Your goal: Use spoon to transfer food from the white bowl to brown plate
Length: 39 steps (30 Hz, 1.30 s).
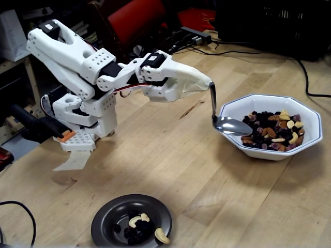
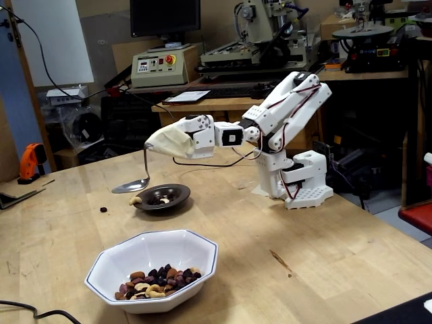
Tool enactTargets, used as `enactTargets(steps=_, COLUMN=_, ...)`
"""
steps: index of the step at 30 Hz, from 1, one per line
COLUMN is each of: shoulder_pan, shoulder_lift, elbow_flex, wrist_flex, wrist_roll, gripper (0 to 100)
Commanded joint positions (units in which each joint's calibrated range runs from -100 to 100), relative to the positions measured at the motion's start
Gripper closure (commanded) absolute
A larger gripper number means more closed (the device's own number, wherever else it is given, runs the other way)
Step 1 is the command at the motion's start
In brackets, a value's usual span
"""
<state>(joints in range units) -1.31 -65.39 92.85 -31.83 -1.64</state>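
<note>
At centre frame in a fixed view we see the white arm reach across the wooden worktop, its tip wrapped in pale covering, so we cannot tell whether the jaws are apart or together. The spoon hangs from that covered tip on a thin upright handle; its shiny oval bowl sits level in the air short of the white bowl at right of frame and looks empty. The food of cashews, almonds and dark bits lies heaped in the bowl's right half.

At the bottom edge we find the brown plate, well apart from the bowl, holding a few cashews and dark bits, one cashew resting on its rim. Black cables trail over the upper right of the worktop, and a red chair back stands behind the arm.

In the other fixed view the white bowl sits in the lower foreground and the spoon shows at middle left, in line with the brown plate beyond it. One dark bit lies loose on the worktop left of the plate. A control box, a dark monitor and shop machines fill the background, and an orange drill stands at far left.
</note>
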Motion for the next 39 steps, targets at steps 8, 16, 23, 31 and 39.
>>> enactTargets(steps=8, shoulder_pan=-0.32, shoulder_lift=-23.40, elbow_flex=-0.90, wrist_flex=26.30, wrist_roll=0.20, gripper=96)
enactTargets(steps=16, shoulder_pan=-0.32, shoulder_lift=-34.44, elbow_flex=-1.16, wrist_flex=39.98, wrist_roll=0.20, gripper=96)
enactTargets(steps=23, shoulder_pan=-0.32, shoulder_lift=-33.58, elbow_flex=-1.16, wrist_flex=42.66, wrist_roll=0.20, gripper=96)
enactTargets(steps=31, shoulder_pan=-0.32, shoulder_lift=-33.58, elbow_flex=-0.90, wrist_flex=42.66, wrist_roll=0.20, gripper=96)
enactTargets(steps=39, shoulder_pan=-0.76, shoulder_lift=-33.58, elbow_flex=-0.90, wrist_flex=42.66, wrist_roll=-0.10, gripper=96)
